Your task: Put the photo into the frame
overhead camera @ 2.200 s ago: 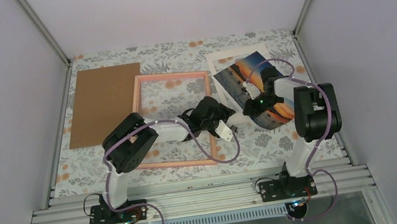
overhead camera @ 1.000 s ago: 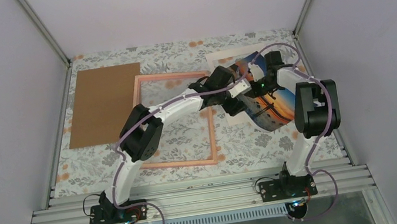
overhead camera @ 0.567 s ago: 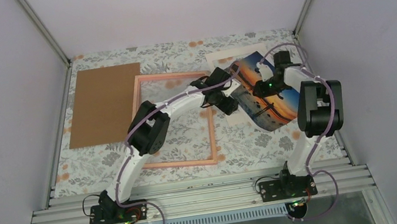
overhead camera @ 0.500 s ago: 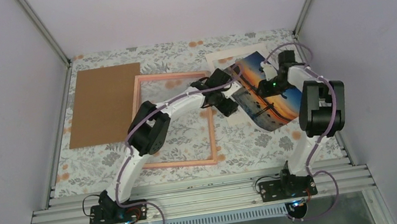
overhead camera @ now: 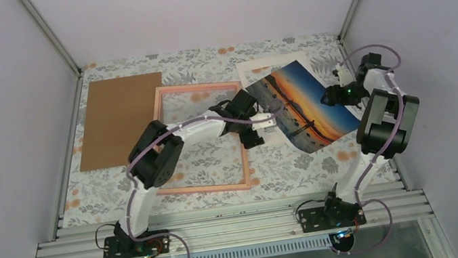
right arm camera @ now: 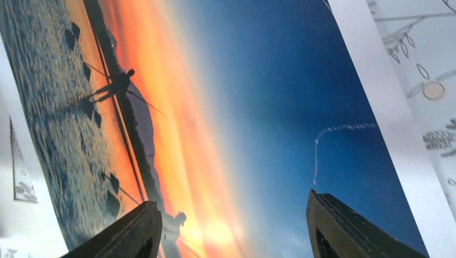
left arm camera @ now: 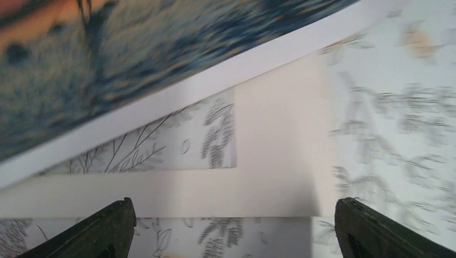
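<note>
Right wrist: photo [right arm camera: 215,123] beneath right pincer [right arm camera: 232,203]

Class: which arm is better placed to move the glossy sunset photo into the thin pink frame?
Probably left: open fingers sit between glossy sunset photo and thin pink frame; right fingers hover at photo's far edge.

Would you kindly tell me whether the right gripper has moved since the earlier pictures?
Yes. The right gripper has shifted rightward across the photo, toward the table's right rail.

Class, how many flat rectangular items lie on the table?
4: brown cardboard sheet far left, pink frame centre, photo right, white mat board partly under the photo. Others may hide underneath.
</note>
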Controlling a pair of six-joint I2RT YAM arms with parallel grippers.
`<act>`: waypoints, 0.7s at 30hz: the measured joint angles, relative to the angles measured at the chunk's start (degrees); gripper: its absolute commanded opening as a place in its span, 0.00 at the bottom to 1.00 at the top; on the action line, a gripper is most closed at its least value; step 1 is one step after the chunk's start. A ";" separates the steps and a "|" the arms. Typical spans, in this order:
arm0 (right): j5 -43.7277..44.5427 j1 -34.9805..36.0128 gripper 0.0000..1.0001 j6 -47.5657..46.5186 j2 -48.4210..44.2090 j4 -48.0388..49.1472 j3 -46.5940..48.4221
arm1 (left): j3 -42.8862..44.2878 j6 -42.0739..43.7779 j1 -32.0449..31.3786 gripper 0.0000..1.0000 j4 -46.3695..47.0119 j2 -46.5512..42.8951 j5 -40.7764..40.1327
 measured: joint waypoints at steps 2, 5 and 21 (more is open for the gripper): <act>-1.25 -1.73 0.70 -1.16 0.00 -1.99 0.44 | -5.07 3.76 -1.03 0.92 3.63 -3.91 0.92; -2.75 -4.02 0.70 -2.45 -0.04 -4.63 1.20 | -9.55 9.25 -4.35 0.91 8.92 -8.11 2.12; -6.08 -7.72 0.69 -5.64 -3.02 -12.41 4.79 | 1.60 12.22 -14.91 0.42 20.98 5.68 4.72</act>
